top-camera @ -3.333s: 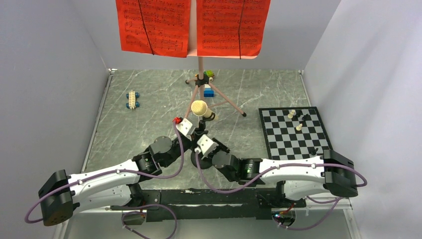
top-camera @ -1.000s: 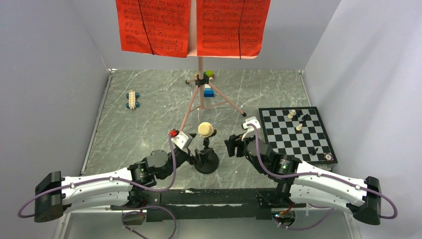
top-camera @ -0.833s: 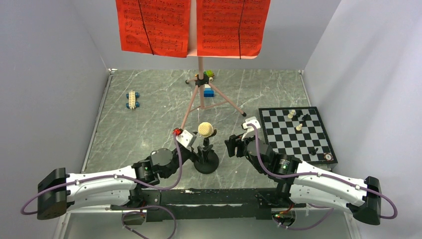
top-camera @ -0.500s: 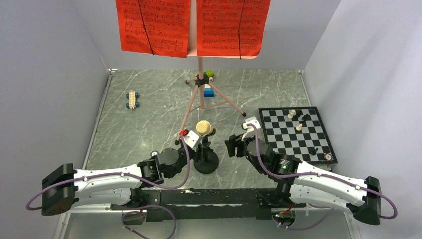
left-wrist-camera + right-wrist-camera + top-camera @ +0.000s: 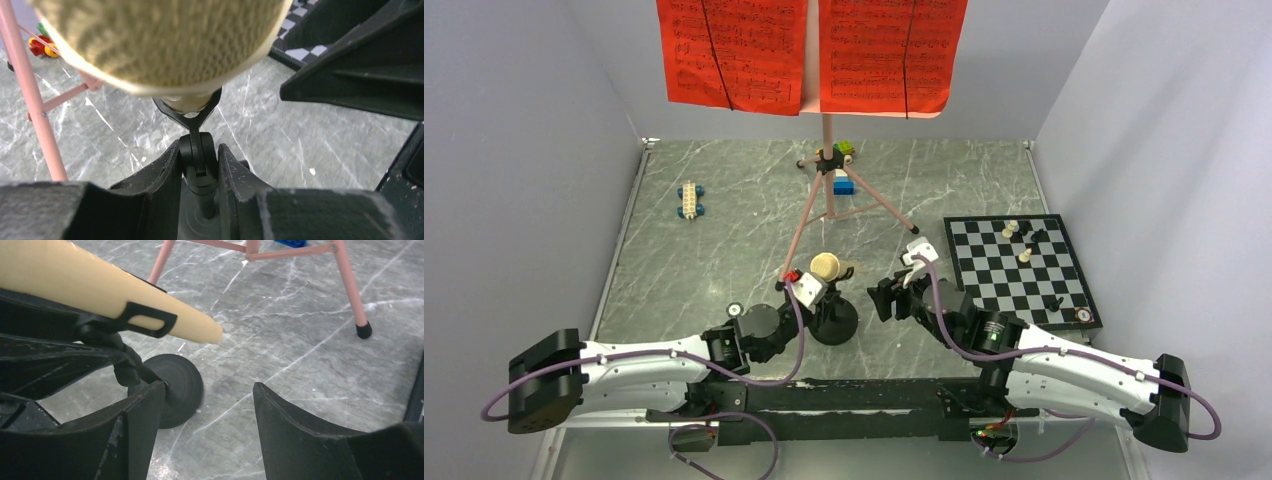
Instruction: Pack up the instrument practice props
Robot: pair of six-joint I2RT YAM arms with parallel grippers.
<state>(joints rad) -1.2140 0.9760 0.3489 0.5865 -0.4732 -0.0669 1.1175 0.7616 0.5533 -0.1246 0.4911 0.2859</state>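
The left gripper, reaching in from the left of the mic stand, pinches the stand's thin post between its jaws. The mic lies tilted in the clip on top. Just right of the mic stand, the right gripper hovers with its jaws spread. Behind the mic stand rises the music stand, holding red pages.

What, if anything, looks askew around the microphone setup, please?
The microphone leans steeply in its clip, well off upright, with its tail pointing towards the open right pincer. The left pincer is shut on the mic stand stem just below the clip. Whether the round base sits flat cannot be told.
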